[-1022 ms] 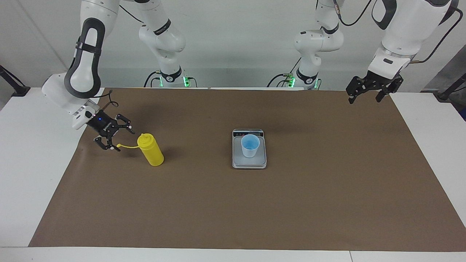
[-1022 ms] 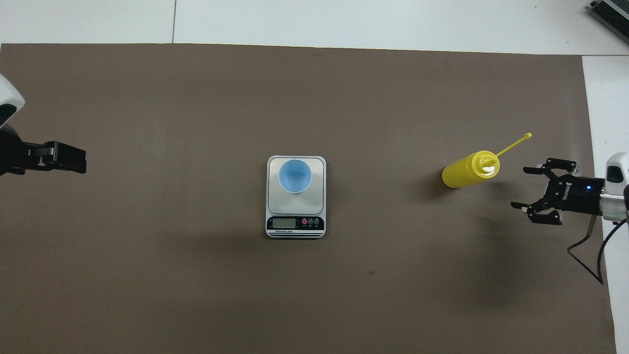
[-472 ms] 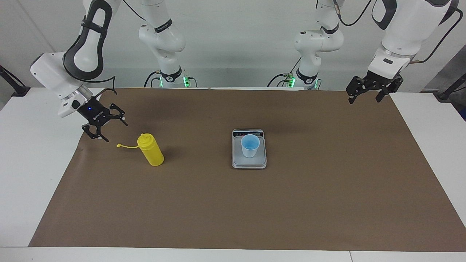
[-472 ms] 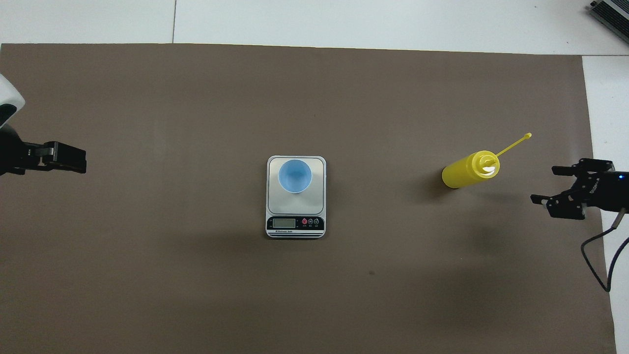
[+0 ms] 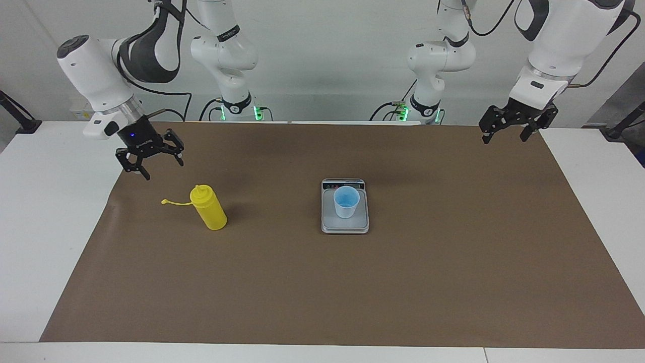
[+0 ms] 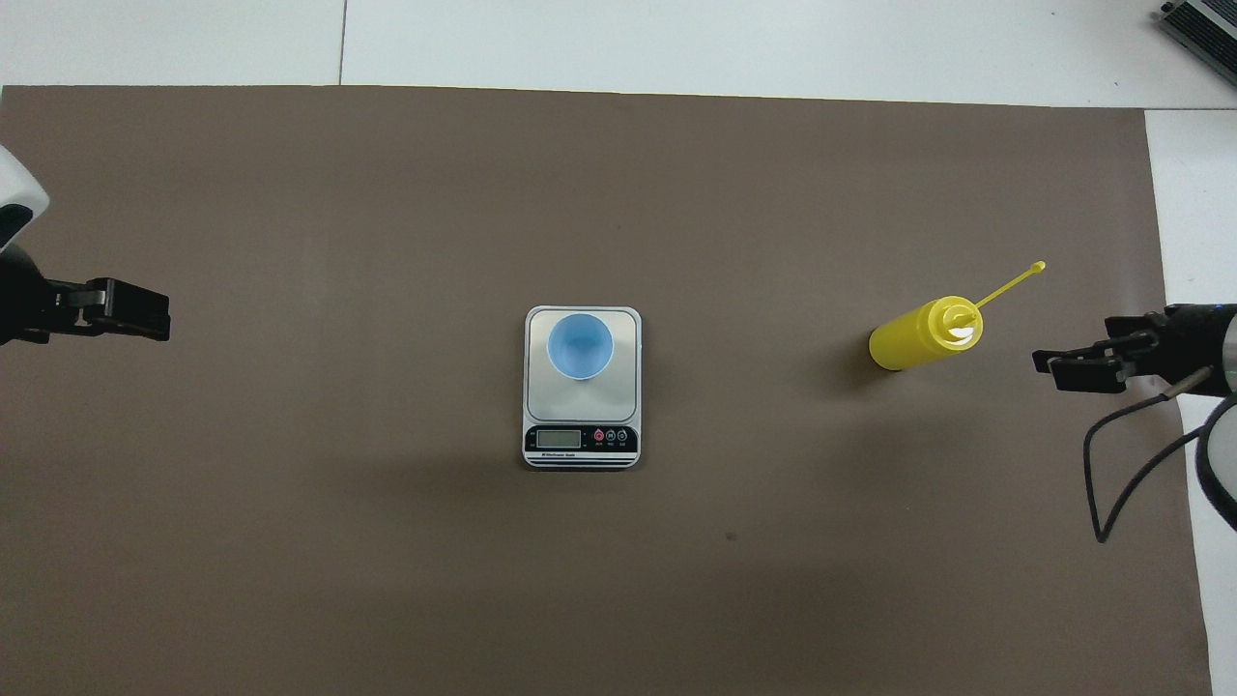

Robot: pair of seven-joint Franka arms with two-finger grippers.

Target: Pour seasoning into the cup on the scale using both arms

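Note:
The yellow seasoning bottle [image 5: 209, 207] [image 6: 925, 333] stands upright on the brown mat toward the right arm's end, its cap strap [image 5: 176, 203] [image 6: 1010, 282] sticking out sideways. A light blue cup [image 5: 346, 201] [image 6: 580, 346] sits on the silver scale [image 5: 345, 225] [image 6: 628, 333] at the table's middle, display strip toward the robots. My right gripper [image 5: 152, 169] [image 6: 1053, 367] hangs open and empty over the mat's edge, apart from the bottle. The left gripper [image 5: 504, 138] [image 6: 159, 324] waits open and empty over the mat's corner at the left arm's end.
A brown mat [image 5: 453, 277] covers most of the white table [image 5: 45, 227]. A black cable [image 6: 1111, 483] dangles from the right wrist over the mat's edge. Bottle and scale stand well apart, with bare mat between them.
My right gripper has risen almost straight up, turning to point downward. Left arm, bottle, cup and scale have not moved.

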